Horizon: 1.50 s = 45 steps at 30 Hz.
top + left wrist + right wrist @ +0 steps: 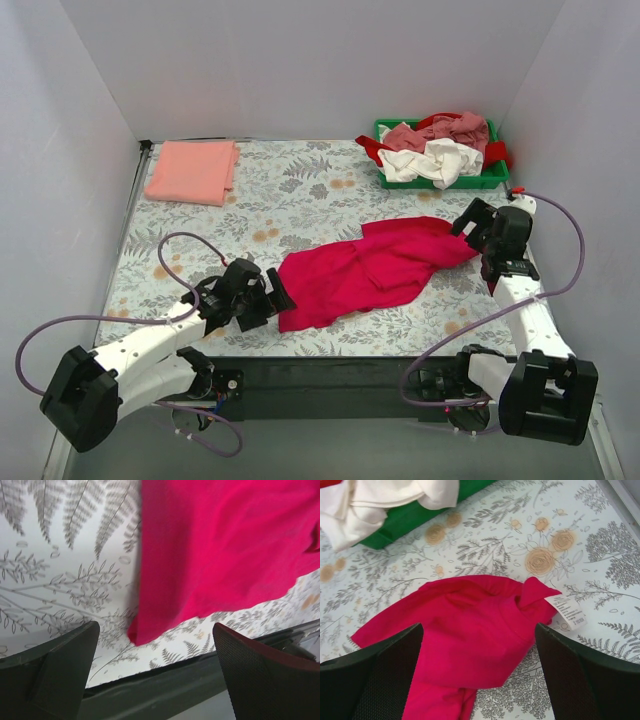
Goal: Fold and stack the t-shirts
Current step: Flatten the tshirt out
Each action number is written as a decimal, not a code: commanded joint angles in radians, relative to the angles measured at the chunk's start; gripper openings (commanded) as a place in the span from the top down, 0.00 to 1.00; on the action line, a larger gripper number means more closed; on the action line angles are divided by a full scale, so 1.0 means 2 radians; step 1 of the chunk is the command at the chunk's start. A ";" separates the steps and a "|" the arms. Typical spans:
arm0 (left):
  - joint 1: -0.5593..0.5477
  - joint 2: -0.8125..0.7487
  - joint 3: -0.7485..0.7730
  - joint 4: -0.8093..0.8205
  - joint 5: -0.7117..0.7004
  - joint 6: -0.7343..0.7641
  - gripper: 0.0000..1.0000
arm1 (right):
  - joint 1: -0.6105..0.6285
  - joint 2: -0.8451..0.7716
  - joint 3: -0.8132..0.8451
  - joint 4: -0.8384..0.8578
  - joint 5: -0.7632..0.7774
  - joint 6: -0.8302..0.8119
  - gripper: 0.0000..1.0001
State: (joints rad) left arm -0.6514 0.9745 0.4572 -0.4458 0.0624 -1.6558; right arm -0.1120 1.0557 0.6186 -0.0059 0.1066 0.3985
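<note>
Top external view puts the crumpled crimson-red cloth t-shirt (370,270) mid-frame between left gripper (280,300) and right gripper (466,224), both spread wide and empty; each should pinch its nearest corner, then draw the cloth flat.

Crimson t-shirt (370,270) rumpled; salmon one (192,171) folded

The only marking in view is a white sewn-in tag (566,611) at the neck end of the crimson t-shirt (470,650), lying just beyond the tip of the right-hand finger (590,680) of the right gripper (477,627), its faint printed lines too small to read.
</note>
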 commanded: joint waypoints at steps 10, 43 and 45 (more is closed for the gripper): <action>-0.020 0.040 -0.034 0.019 0.072 -0.013 0.37 | 0.041 -0.039 0.003 0.004 -0.088 -0.043 0.02; -0.024 0.063 -0.016 0.017 0.003 0.016 1.00 | 0.380 0.491 0.414 -0.196 0.258 0.027 0.17; -0.024 0.064 -0.014 0.016 0.002 0.019 1.00 | 0.380 0.500 0.423 -0.204 0.257 0.031 0.21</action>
State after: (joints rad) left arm -0.6960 1.1069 0.4084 -0.3737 0.1165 -1.6405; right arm 0.6491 2.0247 1.4078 -0.3836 0.5587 0.4011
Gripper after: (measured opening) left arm 0.022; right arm 0.805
